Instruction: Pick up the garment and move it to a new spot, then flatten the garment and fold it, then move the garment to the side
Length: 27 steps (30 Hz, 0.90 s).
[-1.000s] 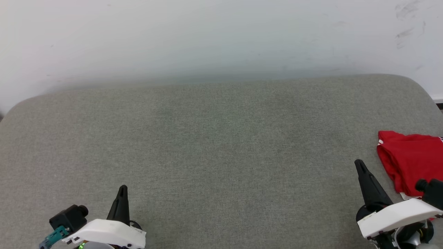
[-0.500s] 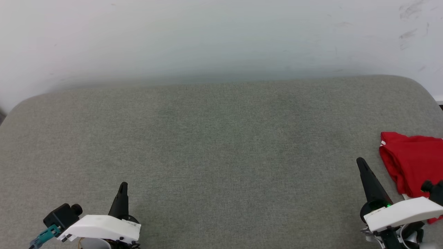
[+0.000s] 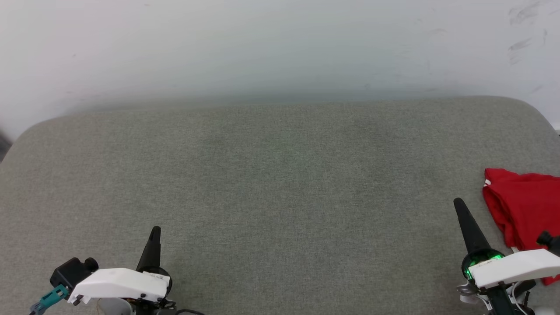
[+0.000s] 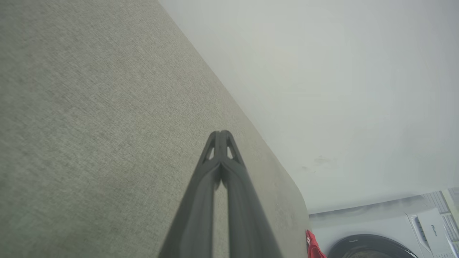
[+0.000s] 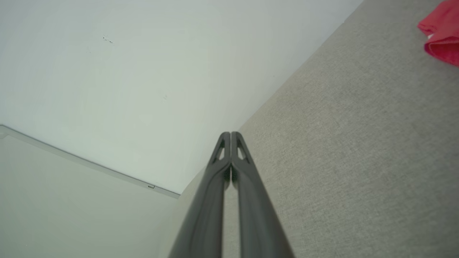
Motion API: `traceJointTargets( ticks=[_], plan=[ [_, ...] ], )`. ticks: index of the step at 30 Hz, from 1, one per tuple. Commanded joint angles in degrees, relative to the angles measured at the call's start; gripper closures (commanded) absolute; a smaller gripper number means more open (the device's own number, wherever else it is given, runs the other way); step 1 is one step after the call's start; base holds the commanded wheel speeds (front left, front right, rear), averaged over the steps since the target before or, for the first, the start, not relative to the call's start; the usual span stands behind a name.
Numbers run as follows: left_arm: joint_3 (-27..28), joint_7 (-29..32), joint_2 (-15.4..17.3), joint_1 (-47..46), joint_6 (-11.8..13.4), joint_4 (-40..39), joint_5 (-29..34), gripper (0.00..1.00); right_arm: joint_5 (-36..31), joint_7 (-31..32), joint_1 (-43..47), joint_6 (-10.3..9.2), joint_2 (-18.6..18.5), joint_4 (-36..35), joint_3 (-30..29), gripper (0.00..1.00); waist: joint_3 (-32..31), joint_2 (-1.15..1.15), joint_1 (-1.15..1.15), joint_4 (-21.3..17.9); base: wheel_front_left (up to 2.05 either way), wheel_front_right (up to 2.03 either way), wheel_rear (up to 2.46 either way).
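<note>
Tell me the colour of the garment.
The garment is red; the head view shows it best.

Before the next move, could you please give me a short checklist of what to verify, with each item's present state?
1. Left gripper shut, holding nothing: ok.
2. Right gripper shut, holding nothing: ok.
3. Garment resting on the grey fabric surface, at the robot's right: ok.
4. Right gripper not touching garment: ok.
5. Whole garment inside the head view: not ok, the right edge cuts it off.
6. Fold neat: cannot tell.
</note>
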Motion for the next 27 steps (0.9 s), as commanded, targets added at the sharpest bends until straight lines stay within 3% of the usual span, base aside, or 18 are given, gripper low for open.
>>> traceJointTargets(
  ticks=[1, 27],
  plan=[
    [0.6, 0.4, -0.2, -1.4, -0.5, -0.3, -1.3, 1.00, 1.8, 0.2, -1.5, -0.02, 0.1, 0.0, -0.2, 1.00, 0.0, 0.00, 0.00, 0.0, 0.00, 0.00, 0.00],
    [4.5, 4.7, -2.4, -3.0, -3.8, 1.0, -14.9, 1.00, 17.7, 0.5, -2.8, -0.02, 0.4, 3.9, -1.4, 1.00, 0.0, 0.00, 0.00, 1.1, 0.00, 0.00, 0.00]
  ],
)
